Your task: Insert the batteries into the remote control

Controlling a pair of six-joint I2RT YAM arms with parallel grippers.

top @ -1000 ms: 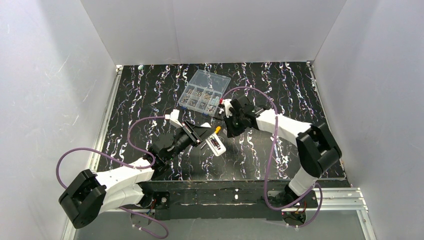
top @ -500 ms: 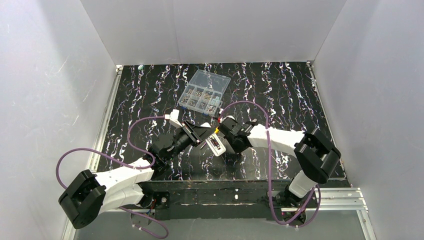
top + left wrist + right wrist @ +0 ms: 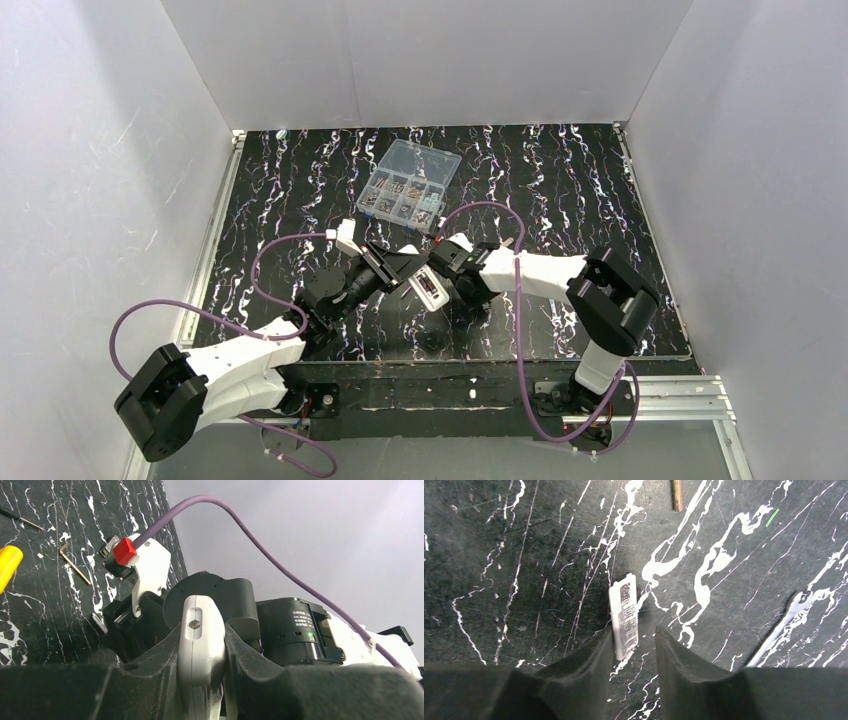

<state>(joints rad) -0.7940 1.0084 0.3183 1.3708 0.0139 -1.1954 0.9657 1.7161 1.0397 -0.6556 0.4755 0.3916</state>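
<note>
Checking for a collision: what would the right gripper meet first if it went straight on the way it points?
Probably the small white labelled piece lying between the fingers of the right gripper, then the black table beneath; depth is unclear.

Three plain pale panels enclose the scene: a back wall (image 3: 430, 60), a left wall (image 3: 100, 180) marked with faint scuffs, and a right wall (image 3: 740, 180). Between them lies a table (image 3: 570, 170) whose top is black with white marble-like veining, scratched in places in the close views. A silver metal rail (image 3: 221, 200) runs along its left edge, and another rail (image 3: 680, 388) crosses at the near right corner. Below the near edge a dull grey surface (image 3: 450, 458) shows. The light is soft and even, with only weak shadows.
</note>
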